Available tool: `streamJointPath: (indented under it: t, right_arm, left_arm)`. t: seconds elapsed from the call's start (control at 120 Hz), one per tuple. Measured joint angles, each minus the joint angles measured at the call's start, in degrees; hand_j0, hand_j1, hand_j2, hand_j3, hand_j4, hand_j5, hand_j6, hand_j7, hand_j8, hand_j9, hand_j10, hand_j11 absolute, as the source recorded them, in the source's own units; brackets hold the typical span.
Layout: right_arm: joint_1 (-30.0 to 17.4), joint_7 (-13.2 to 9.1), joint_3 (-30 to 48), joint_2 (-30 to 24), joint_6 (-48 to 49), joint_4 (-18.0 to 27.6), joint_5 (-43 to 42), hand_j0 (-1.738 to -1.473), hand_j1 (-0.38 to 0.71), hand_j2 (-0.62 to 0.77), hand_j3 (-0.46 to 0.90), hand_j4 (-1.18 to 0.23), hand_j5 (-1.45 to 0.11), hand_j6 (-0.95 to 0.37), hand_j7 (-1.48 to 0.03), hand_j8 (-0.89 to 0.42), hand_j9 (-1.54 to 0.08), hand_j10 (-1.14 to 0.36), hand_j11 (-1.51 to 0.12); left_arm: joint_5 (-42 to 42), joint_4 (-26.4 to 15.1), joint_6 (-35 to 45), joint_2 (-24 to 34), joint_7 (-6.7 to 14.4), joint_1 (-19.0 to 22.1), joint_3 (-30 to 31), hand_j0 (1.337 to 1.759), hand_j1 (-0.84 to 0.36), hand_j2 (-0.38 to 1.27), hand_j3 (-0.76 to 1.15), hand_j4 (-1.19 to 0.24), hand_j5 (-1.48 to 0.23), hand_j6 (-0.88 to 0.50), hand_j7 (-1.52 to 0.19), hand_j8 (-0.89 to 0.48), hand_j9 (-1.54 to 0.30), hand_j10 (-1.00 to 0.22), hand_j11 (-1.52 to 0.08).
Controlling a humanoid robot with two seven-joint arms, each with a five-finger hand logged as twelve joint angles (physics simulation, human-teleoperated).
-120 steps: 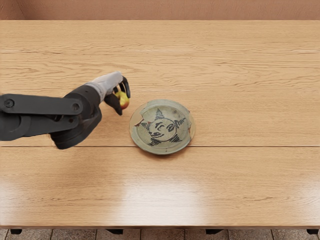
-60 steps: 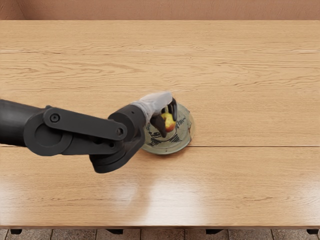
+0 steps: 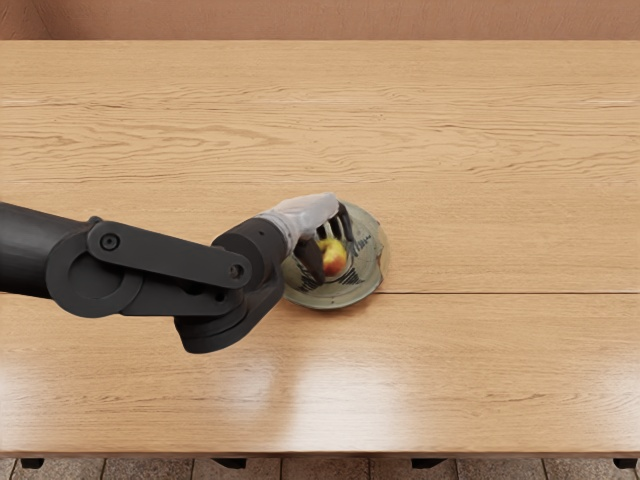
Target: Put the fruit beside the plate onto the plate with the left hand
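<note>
**Spotter:** Where's the fruit?

**Operator:** I've got the fruit (image 3: pixel 333 257), yellow with a red blush, over the middle of the plate (image 3: pixel 366 272). My left hand (image 3: pixel 318 236) is curled round it, and dark fingers (image 3: pixel 346 222) show on either side, so I read it as gripped. From the head view I cannot tell whether it touches the plate underneath.

**Spotter:** What worries you from here?

**Operator:** Letting go from a height. If there's a gap below, a round fruit could bounce or roll across that shallow dish and go over the rim onto the surface (image 3: pixel 470 150). The other risk is my left arm (image 3: pixel 150 268). Its wrist end lies across the plate's left edge and hides it, so a careless pull-out might nudge or tip the plate. I'd lower gently, spread the fingers slowly, and lift clear before drawing away.

**Spotter:** Right arm?

**Operator:** Not in view.
</note>
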Motion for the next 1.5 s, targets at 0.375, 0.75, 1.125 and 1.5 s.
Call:
streamJointPath:
  t: [0.375, 0.75, 1.125, 1.5]
  right_arm:
    - [0.01, 0.00, 0.01, 0.00, 0.00, 0.00, 0.00, -1.658, -0.30, -0.01, 0.00, -0.04, -0.05, -0.04, -0.05, -0.04, -0.05, -0.04, -0.05]
    - [-0.01, 0.00, 0.03, 0.00, -0.01, -0.01, 0.00, -1.658, -0.30, -0.01, 0.00, -0.04, -0.05, -0.04, -0.05, -0.04, -0.05, -0.04, -0.05]
    - [0.08, 0.00, 0.09, 0.00, -0.78, 0.04, 0.07, -1.658, -0.30, -0.01, 0.00, -0.04, -0.05, -0.04, -0.05, -0.04, -0.05, -0.04, -0.05]
    - [0.17, 0.00, 0.10, 0.00, -0.81, 0.19, 0.09, -1.658, -0.30, -0.01, 0.00, -0.04, -0.05, -0.04, -0.05, -0.04, -0.05, -0.04, -0.05]
  left_arm:
    - [-0.50, -0.02, 0.02, 1.31, 0.00, -0.22, -0.42, 1.658, 0.00, 0.10, 0.00, -0.30, -0.40, -0.28, -0.40, -0.28, -0.40, -0.30, -0.40]
    - [0.22, -0.18, -10.72, 23.10, 0.00, 31.72, -35.84, 1.658, 0.05, 0.06, 0.00, -0.25, -0.33, -0.25, -0.33, -0.25, -0.33, -0.25, -0.33]
    - [-5.81, 1.26, -50.97, 30.76, 0.00, 60.54, -84.24, 1.658, 0.05, 0.05, 0.00, -0.25, -0.32, -0.25, -0.32, -0.25, -0.32, -0.25, -0.32]
    - [-19.56, 9.20, -69.43, 30.65, 0.00, 66.71, -99.83, 1.658, 0.06, 0.05, 0.00, -0.25, -0.32, -0.25, -0.32, -0.25, -0.32, -0.25, -0.32]
